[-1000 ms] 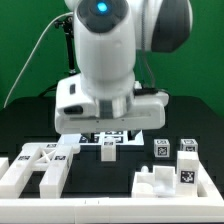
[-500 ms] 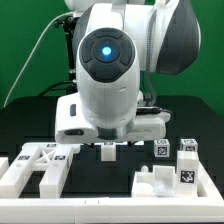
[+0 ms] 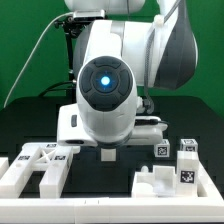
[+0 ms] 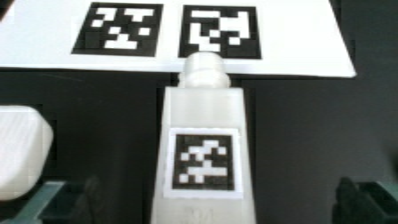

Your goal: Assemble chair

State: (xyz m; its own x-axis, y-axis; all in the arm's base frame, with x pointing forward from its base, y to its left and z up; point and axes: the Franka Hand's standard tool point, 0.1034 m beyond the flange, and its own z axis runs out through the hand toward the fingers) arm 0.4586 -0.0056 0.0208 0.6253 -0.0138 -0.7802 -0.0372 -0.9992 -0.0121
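**A:** Where's the post, and how does it lie?

**B:** The post lies flat on the black table, tag up, under the wrist. Its long axis runs straight toward the marker board, narrow peg end at the board's edge.

**A:** And the gripper?

**B:** The gripper is spread wide, 1 finger either side of the post's other end, neither touching it.

**A:** Anything close by?

**B:** A rounded white part lies just beside the post. In the exterior view the arm hides most of the post. The X-braced piece sits at that view's left, 2 tagged blocks and a stepped part at its right.
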